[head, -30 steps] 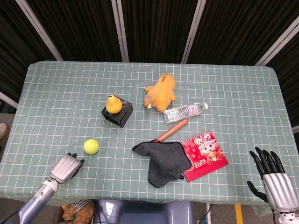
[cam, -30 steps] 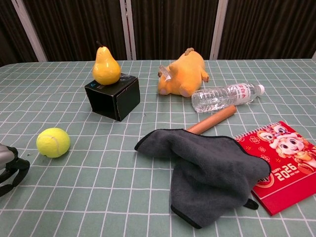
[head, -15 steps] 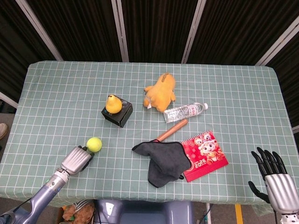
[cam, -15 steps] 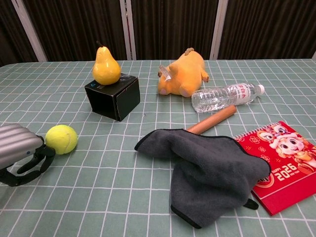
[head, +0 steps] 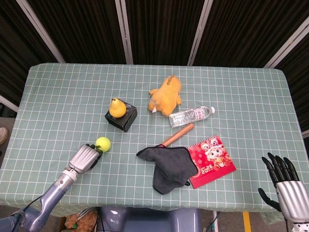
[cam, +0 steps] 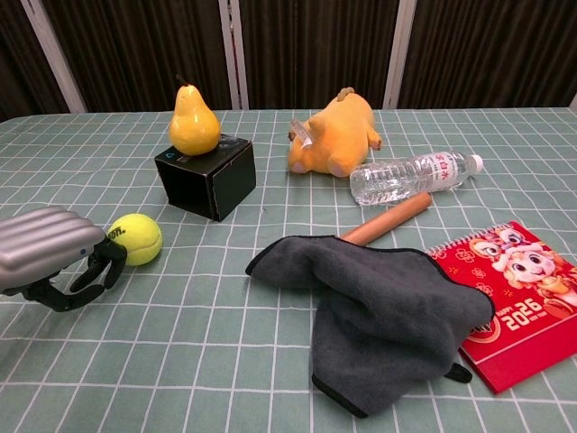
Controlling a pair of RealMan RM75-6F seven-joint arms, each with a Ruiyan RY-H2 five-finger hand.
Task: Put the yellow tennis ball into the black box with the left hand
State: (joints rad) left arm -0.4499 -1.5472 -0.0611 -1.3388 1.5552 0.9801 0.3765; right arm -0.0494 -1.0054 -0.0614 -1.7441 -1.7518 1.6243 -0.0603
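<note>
The yellow tennis ball lies on the green checked cloth, just near-left of the black box. A yellow pear stands on top of the box. My left hand is low over the table right behind the ball, its bent fingertips touching or almost touching it, with nothing held. My right hand hangs off the near right table edge with fingers spread and empty; the chest view does not show it.
A grey cloth covers one end of a wooden stick. A red calendar, a water bottle and an orange plush toy lie to the right of the box.
My left hand has moved forward and right towards the box. The tennis ball has rolled ahead of the fingers, closer to the box. The right hand has stayed about where it was.
</note>
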